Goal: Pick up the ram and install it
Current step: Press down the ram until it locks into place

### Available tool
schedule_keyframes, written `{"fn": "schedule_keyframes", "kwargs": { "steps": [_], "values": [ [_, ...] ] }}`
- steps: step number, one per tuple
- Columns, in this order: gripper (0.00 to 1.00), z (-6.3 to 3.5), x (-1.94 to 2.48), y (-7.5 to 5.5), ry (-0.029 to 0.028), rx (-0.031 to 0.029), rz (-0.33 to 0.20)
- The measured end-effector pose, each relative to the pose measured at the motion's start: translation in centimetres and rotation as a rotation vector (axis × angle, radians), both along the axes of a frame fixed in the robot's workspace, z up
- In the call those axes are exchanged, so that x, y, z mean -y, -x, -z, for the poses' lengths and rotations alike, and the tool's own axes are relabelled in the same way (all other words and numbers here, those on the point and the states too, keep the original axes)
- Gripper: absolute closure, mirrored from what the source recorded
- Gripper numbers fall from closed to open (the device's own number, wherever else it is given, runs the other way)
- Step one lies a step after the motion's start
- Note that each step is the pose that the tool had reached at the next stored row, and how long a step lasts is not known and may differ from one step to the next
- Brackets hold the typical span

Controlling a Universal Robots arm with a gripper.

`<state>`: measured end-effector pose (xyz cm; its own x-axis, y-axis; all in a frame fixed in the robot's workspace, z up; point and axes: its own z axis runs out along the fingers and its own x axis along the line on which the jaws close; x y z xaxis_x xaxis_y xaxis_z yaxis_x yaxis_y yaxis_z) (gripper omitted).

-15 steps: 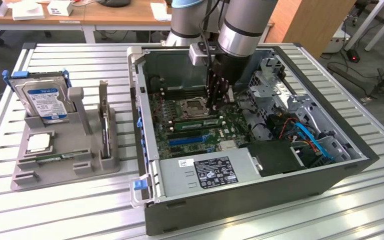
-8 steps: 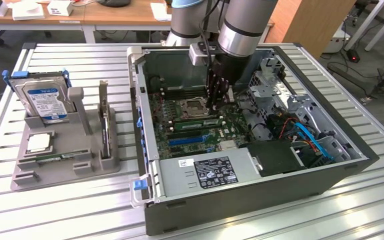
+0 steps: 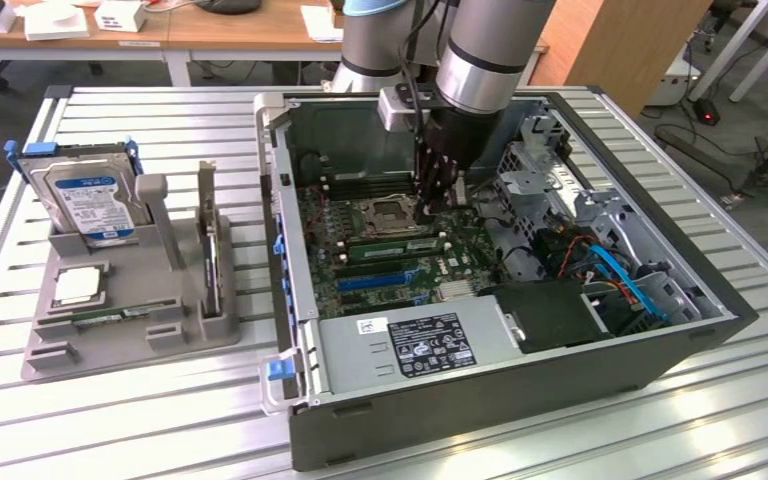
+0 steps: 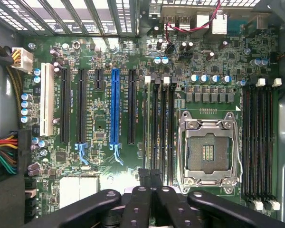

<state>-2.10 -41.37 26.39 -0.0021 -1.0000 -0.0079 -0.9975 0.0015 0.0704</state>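
My gripper (image 3: pixel 427 208) is down inside the open computer case (image 3: pixel 651 345), just above the motherboard (image 4: pixel 99 118). Its black fingers (image 4: pixel 143 183) are shut, pressed together with nothing visible between them. They hang over one end of the bank of memory slots (image 4: pixel 162 128) beside the empty CPU socket (image 4: pixel 206 152). In the exterior view a long green stick, the ram (image 3: pixel 387 243), stands in that bank between the socket and the blue slot (image 3: pixel 371 281). From the wrist view I cannot tell the ram apart from the slots.
A grey parts holder (image 3: pixel 131 330) on the exterior view's left carries a silver hard drive (image 3: pixel 88 195), a chip (image 3: pixel 77 285) and an upright card (image 3: pixel 207 235). A power supply (image 3: pixel 404 345), drive cage and blue cables (image 3: pixel 624 280) crowd the case.
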Motion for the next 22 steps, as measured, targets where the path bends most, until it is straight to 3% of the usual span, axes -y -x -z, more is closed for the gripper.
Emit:
{"fn": "schedule_keyframes", "kwargs": {
  "steps": [12,22],
  "values": [
    [0.91,0.00,0.00,0.1,0.0000,-0.0001,0.000],
    [0.91,0.00,0.00,2.3,0.0000,0.0043,-0.003]
  ]
}}
